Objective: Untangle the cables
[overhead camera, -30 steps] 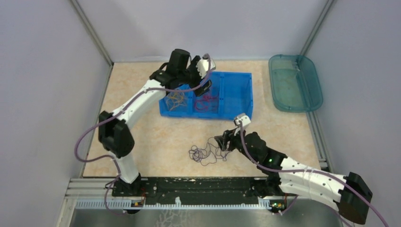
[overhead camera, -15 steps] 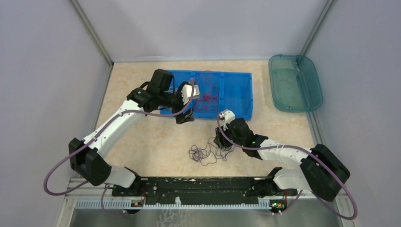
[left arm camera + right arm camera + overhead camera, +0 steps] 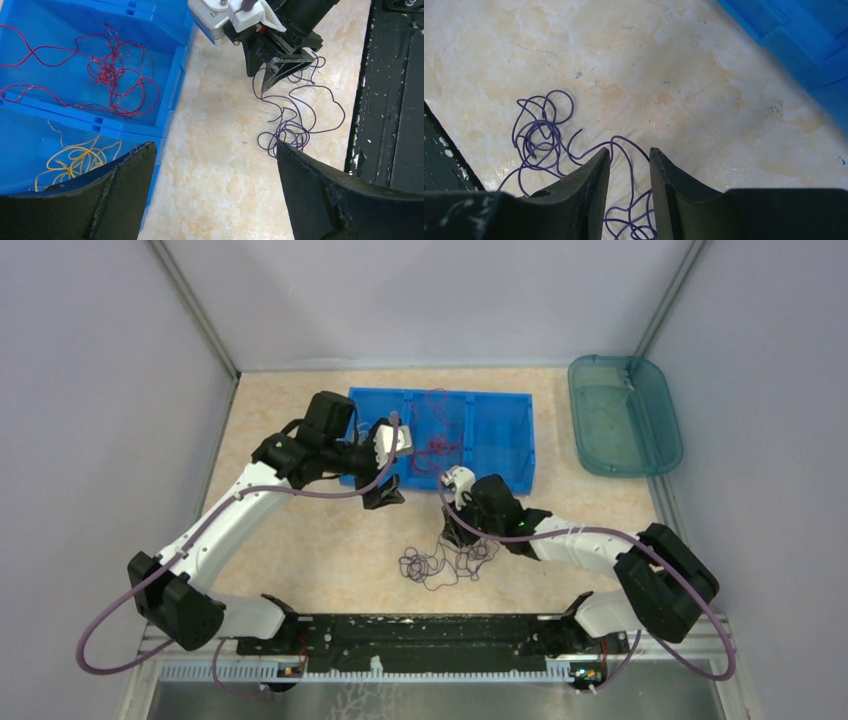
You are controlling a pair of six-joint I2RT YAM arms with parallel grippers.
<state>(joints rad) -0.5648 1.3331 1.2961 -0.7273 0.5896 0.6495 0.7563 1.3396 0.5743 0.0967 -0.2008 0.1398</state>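
- The left gripper [image 3: 215, 150] stands wide, nothing between its two blunt black fingers. It hangs over the bare table just beside the near wall of the blue bin [image 3: 500, 440].
- The right gripper [image 3: 630, 151] is drawn narrow, with a slim gap showing between its matte black, wedge-shaped fingers. It is low over the table at the right end of the purple cables [image 3: 539, 135]. A thin strand arches just past the fingertips and more wire shows in the gap, but none looks pinched.
- The purple cables are thin, glossy wires in loose curls and loops. They lie on the table toward the middle of its near edge.
- The red cables [image 3: 112, 75] form a wiry knot with long trailing loops in the middle compartment of the bin.
- The yellow cables [image 3: 80, 157] make a smaller, flatter scribble in the left compartment next to it.
- The bin is smooth, moulded plastic, rectangular and ribbed at the dividers. It sits near the middle of the far edge.
- The table [image 3: 300, 530] is beige with a marbled pattern and faint specks.
- A translucent teal tray [image 3: 625, 415] with rounded corners sits at the far right corner.
- A scuffed black rail [image 3: 420, 630] runs along the near edge.
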